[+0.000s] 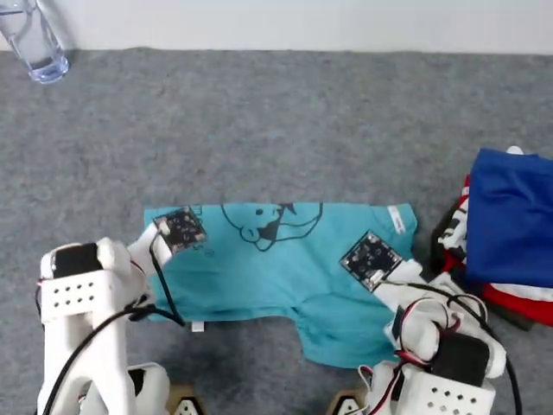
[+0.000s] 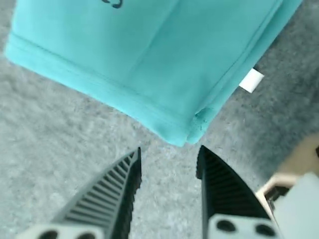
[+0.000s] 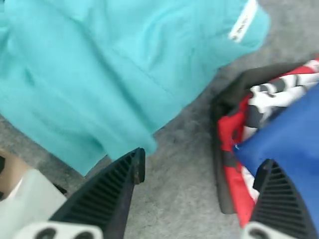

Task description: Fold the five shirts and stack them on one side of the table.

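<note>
A teal shirt (image 1: 268,264) with a dark drawing lies partly folded on the grey table, one sleeve flap hanging toward the front edge. My left gripper (image 2: 167,172) is open just above the table, close to the shirt's folded left corner (image 2: 192,127), holding nothing. My right gripper (image 3: 199,186) is wide open over the bare strip between the teal shirt (image 3: 109,74) and the stack of folded shirts (image 3: 279,144). That stack (image 1: 510,229) sits at the right edge, a blue shirt on top of red and black-and-white ones.
A clear plastic bottle (image 1: 33,41) stands at the far left corner. The grey carpet-like tabletop (image 1: 285,121) stretches bare behind the teal shirt. A white label (image 2: 250,79) sticks out of the shirt's hem.
</note>
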{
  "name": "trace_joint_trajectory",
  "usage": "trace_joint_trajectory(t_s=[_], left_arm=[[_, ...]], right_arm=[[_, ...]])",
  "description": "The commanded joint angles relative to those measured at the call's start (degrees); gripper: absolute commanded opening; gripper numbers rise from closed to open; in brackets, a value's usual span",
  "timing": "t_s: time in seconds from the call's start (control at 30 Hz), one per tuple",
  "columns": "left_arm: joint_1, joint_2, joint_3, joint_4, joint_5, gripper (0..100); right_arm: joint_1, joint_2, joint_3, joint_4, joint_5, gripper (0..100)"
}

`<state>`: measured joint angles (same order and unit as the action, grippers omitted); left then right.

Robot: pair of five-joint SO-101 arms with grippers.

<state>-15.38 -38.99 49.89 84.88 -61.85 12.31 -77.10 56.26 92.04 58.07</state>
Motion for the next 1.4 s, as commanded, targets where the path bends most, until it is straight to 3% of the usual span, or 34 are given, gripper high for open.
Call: trace_joint_trajectory(t_s=[0.0,0.13,0.23,0.37,0.53,0.8,1.0,1.17,1.37], left_arm=[[-0.4,-1.2,-4.4,1.9,1.1,17],[0.1,-1.2,-5.1,-2.9,9.6,13],[2.1,-1.2,-2.7,-9.6,17.6,2],[6.7,-1.2,4.9,-17.1,26.5,1],[12.3,-1.2,15.0,-23.0,28.7,1],[9.5,-1.2,17.6,-17.3,23.4,1],[8.0,-1.3,8.7,-11.1,22.9,1],[13.2,-3.9,0.4,-5.5,28.3,1],[24.0,-22.6,-1.9,-1.3,34.9,3]], right_arm=[[0.3,0.2,-5.4,-0.5,-3.9,35.1],[-4.0,0.7,-5.1,-3.5,-7.2,31.0],[-8.6,0.7,-0.2,-8.3,-11.5,18.0],[-11.8,0.6,9.0,-16.9,-17.0,1.1],[-12.5,0.0,17.1,-20.3,-17.5,0.9],[-10.2,0.0,10.9,-12.1,-15.7,0.9],[-10.2,-0.1,-4.4,-0.7,-18.8,0.9],[-10.7,-6.7,-12.9,2.4,-27.3,1.2],[-10.8,-19.1,-18.9,6.4,-30.1,1.2]])
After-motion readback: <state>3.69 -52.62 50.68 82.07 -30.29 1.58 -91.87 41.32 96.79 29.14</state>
